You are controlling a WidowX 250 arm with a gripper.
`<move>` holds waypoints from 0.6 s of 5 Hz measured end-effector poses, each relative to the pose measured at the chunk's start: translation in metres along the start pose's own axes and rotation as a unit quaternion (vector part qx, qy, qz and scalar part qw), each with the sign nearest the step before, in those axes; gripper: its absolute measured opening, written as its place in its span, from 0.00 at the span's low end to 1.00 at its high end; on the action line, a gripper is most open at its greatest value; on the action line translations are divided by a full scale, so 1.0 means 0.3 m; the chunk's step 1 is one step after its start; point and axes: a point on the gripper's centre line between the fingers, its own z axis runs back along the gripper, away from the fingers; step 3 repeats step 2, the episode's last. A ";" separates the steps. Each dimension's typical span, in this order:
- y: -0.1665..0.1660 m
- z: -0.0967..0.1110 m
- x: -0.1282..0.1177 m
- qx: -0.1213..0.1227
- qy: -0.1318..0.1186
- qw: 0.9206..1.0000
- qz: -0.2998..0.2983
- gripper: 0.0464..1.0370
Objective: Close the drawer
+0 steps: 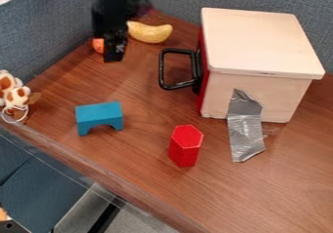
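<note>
1. A brown wood-grain table (130, 159) runs across the view, its near edge slanting down to the right; the right side is cut off.
2. Blue-grey fabric panels (39, 37) stand behind and to the left, cropped above.
3. Below the table edge, a grey floor (146, 222) shows partly.
4. The pale wooden drawer unit (260, 42) sits at the upper right. Its red front (204, 81), seen nearly edge-on, lies against the body, black handle (162, 70) facing left. Silver tape (246, 129) hides part of its side.
5. The black gripper (114, 52) hangs at the upper left, arm cut off above; I cannot tell whether it is open or closed.
6. Beside it, a yellow toy banana (153, 32) lies partly covered at its left end.
7. A brown-and-white plush (14, 95) is cropped at the left edge.
8. An orange object (98, 45), mostly hidden behind the gripper, is unidentifiable.
</note>
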 end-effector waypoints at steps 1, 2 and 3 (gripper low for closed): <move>0.013 0.108 -0.066 -0.012 -0.010 0.996 0.090 0.96; -0.018 0.154 -0.067 -0.036 0.009 0.987 0.153 0.96; -0.018 0.154 -0.067 -0.036 0.009 0.987 0.153 0.96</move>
